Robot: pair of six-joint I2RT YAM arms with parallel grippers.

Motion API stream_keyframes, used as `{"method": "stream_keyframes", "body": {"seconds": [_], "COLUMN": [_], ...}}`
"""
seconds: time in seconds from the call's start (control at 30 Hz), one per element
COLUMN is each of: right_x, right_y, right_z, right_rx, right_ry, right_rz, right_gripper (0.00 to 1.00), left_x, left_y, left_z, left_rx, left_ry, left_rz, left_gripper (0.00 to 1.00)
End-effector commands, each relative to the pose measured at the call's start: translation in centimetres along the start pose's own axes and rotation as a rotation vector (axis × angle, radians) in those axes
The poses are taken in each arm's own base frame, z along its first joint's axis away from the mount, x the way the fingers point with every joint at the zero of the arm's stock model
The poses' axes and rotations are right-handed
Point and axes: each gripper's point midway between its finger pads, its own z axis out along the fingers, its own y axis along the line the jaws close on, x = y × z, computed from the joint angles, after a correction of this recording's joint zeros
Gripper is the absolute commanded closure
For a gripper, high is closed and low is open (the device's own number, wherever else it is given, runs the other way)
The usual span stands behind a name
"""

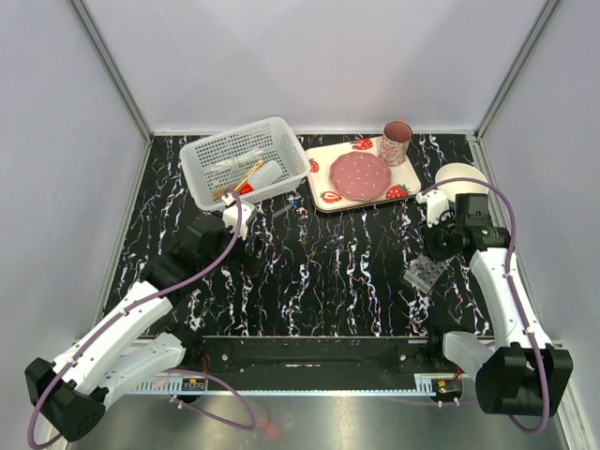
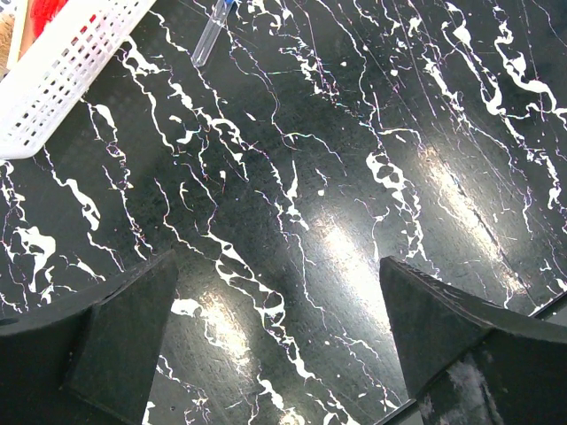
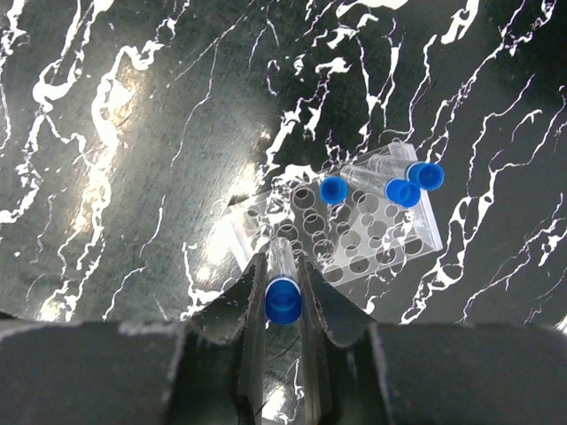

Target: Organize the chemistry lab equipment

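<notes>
Loading the clear grid tube rack [image 3: 354, 232] on the table [image 3: 106, 177] seemed underway: right jaws pinched a blue-capped vial [image 3: 283, 299] near it, needing alignment over a free hole. Left jaws stood spread.

A strawberry-print tray [image 1: 333, 156] is sitting at the far side of the black white-veined table [image 1: 319, 272], right of centre. A pink dotted plate [image 1: 362, 175] is lying flat in the middle of the tray. A pink patterned mug [image 1: 396, 142] is standing upright on the tray's far right corner. A round white bowl [image 1: 459, 176] is sitting on the table just right of the tray, partly hidden. Plain pale walls [image 1: 309, 56] are enclosing the table.
</notes>
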Motion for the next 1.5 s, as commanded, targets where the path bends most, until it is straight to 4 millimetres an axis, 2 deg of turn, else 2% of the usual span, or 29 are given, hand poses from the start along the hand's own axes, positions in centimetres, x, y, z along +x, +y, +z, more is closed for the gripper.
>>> {"method": "stream_keyframes", "body": {"seconds": [0.0, 0.13, 0.37, 1.03, 1.13, 1.3, 1.47], "right_x": [-1.7, -2.3, -1.4, 0.4, 0.5, 0.6, -0.2], "right_y": [-1.7, -2.4, -2.4, -1.8, -1.7, -1.5, -1.5], "right_z": [1.2, 2.1, 3.4, 4.5, 4.6, 4.3, 3.2], "right_rx": [0.057, 0.078, 0.069, 0.016, 0.005, 0.0, 0.013], "right_ry": [-0.077, -0.112, -0.094, -0.016, -0.004, -0.003, -0.04], "right_rz": [-0.033, -0.031, -0.019, -0.014, -0.007, -0.002, -0.007], "right_gripper": [0.79, 0.79, 0.79, 0.76, 0.74, 0.62, 0.58], "left_x": [-1.0, -1.0, -1.0, -1.1, -1.1, -1.1, -1.2], "left_y": [0.1, 0.1, 0.5, 0.4, 0.4, 0.3, 0.3], "left_z": [-0.2, -0.2, -0.1, -0.3, -0.3, -0.4, -0.5], "left_rx": [-0.003, -0.004, -0.026, -0.018, -0.016, -0.013, -0.011], "left_ry": [-0.039, -0.036, -0.038, -0.046, -0.048, -0.051, -0.058], "left_rz": [0.007, 0.007, 0.007, 0.01, 0.01, 0.01, 0.01], "left_gripper": [0.01, 0.01, 0.01, 0.01, 0.01, 0.01, 0.01]}}
